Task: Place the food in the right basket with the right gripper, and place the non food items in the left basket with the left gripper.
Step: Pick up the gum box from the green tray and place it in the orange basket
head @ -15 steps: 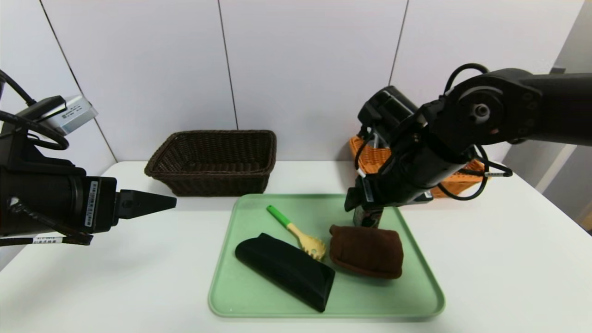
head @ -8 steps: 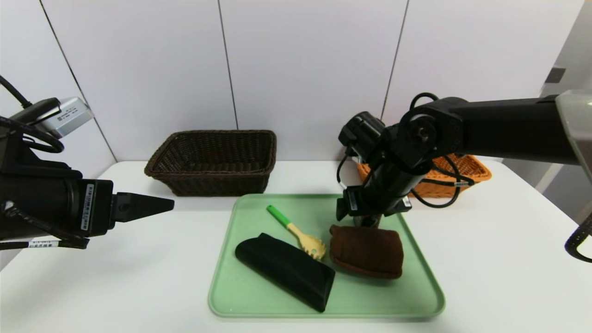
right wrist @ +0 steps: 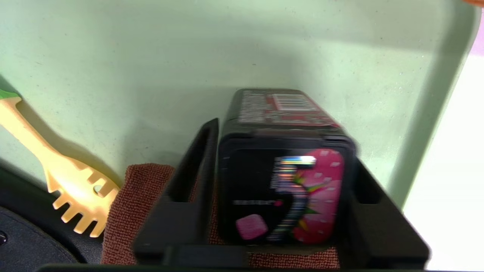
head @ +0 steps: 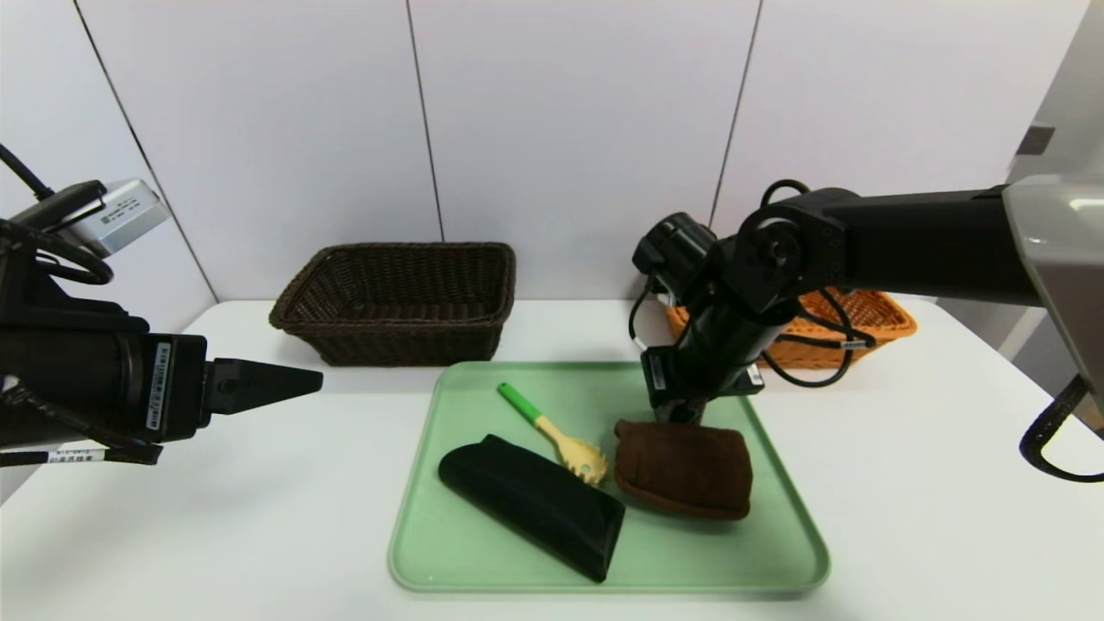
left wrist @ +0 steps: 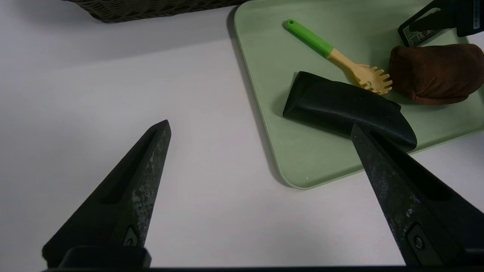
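1. Our black right gripper grips the small dark box with pink print between its jaws, above the green tray, beside the brown folded towel.
2. Our open black left gripper hangs over the white counter.
3. We count one box, one towel, one black pouch, one yellow-and-green spoon, two woven baskets: dark brown, orange.

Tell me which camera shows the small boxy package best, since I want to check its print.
The right wrist view: the package faces it closely, pink and white print visible. The left wrist view shows a labelled side, partly hidden; the head view only a sliver below the right gripper.
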